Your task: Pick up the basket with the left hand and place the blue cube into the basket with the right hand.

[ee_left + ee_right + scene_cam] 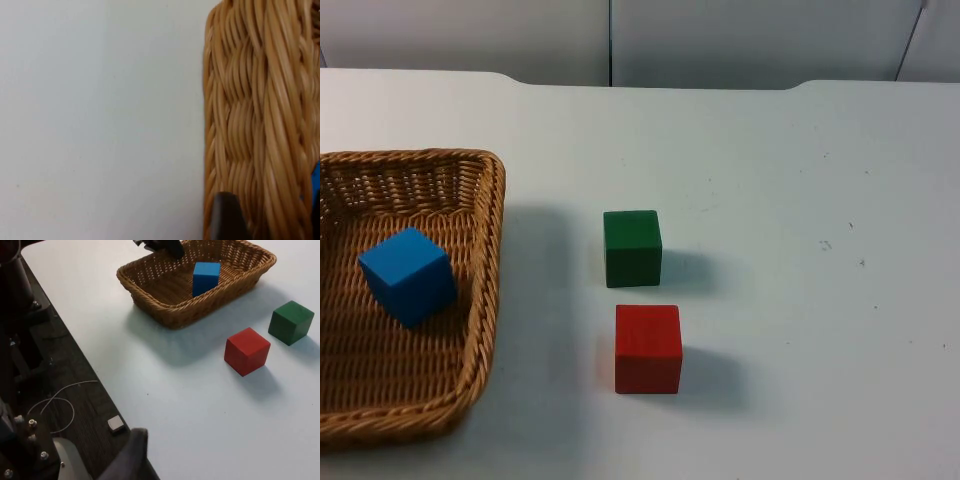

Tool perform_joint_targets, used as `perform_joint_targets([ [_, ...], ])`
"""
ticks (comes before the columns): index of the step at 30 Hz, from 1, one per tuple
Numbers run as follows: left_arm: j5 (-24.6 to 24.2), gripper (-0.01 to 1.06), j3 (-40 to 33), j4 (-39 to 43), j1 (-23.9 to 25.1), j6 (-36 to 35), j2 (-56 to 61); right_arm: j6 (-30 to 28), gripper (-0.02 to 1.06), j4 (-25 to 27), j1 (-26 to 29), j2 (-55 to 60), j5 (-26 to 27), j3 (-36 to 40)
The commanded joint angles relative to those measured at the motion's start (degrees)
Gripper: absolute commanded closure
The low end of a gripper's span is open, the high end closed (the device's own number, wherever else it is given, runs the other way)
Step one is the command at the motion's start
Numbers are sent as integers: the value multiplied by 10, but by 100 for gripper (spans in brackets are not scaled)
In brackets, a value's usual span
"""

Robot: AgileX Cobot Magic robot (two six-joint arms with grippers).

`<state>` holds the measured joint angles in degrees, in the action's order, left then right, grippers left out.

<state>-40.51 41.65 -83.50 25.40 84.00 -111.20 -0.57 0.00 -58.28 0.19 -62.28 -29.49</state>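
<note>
On the table, top view: blue cube [408,276] lies inside basket [415,300] | left wrist view: left gripper [227,220] touches its rim, closure uncertain | right wrist view: right gripper [132,460] well apart, state uncertain; placing apparently complete; next likely setting down.

The woven tan wicker basket [480,330] gets cut off at the top view's left edge, and the left gripper [162,246] is out of that view entirely.

Green cube [632,248] and red cube [648,348] sit close together on the white worktop [800,200], untouching. Grey partition wall [720,40] behind.
</note>
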Motion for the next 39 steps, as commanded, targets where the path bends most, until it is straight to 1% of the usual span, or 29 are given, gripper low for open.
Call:
perform_joint_targets([
  [1,-13,30,4,-7,1,16,1,1,0,-3,-2,-2,4,3],
  [2,-13,30,4,-7,1,16,1,1,0,-3,-2,-2,4,3],
  [3,-11,23,4,-7,1,16,1,1,0,-3,-2,-2,4,3],
  [4,-11,21,4,-7,1,16,2,1,0,-3,-2,-2,4,3],
  [6,-10,21,4,-6,2,16,5,1,0,-3,-2,-2,4,3],
  [8,8,21,4,0,2,16,17,1,0,-3,-2,-2,4,3],
  [10,35,21,4,10,2,17,43,1,0,-3,-2,-2,4,3],
  [11,35,21,4,10,2,17,43,1,0,-3,-2,-2,4,3],
  [15,73,21,4,15,2,17,110,1,0,-3,-2,-2,4,3],
  [16,73,21,4,15,2,17,110,1,0,-3,-2,-2,4,3],
  [18,83,21,4,18,2,9,154,1,0,-3,-2,-2,4,3],
  [20,83,21,4,19,2,-3,210,1,0,-3,-2,-2,4,3],
  [21,83,21,4,19,2,-3,210,1,0,-3,-2,-2,4,3],
  [22,77,21,4,27,2,-30,250,1,0,-3,-2,-2,4,3],
  [23,73,21,4,32,2,-40,267,1,0,-3,-2,-2,4,3],
  [25,57,21,4,66,2,-91,347,1,0,-3,-2,-2,4,3],
  [26,57,21,4,66,2,-91,347,1,0,-3,-2,-2,4,3],
  [29,48,21,4,115,2,-143,463,1,0,-3,-2,-2,4,3],
  [30,48,21,4,115,2,-143,463,1,0,-3,-2,-2,4,3],
  [31,47,21,4,129,2,-156,497,1,0,-3,-2,-2,4,3],
  [32,47,21,4,147,2,-183,556,1,0,-3,-2,-2,4,3],
  [34,49,21,4,151,2,-225,623,1,0,-3,-2,-2,4,3],
  [35,49,21,4,151,2,-225,623,1,0,-3,-2,-2,4,3],
  [37,45,21,4,151,-3,-248,683,1,0,-3,-2,-2,4,3],
  [38,43,21,4,161,-14,-253,702,1,0,-3,-2,-2,4,3],
  [39,43,21,4,161,-14,-253,702,1,0,-3,-2,-2,4,3],
])
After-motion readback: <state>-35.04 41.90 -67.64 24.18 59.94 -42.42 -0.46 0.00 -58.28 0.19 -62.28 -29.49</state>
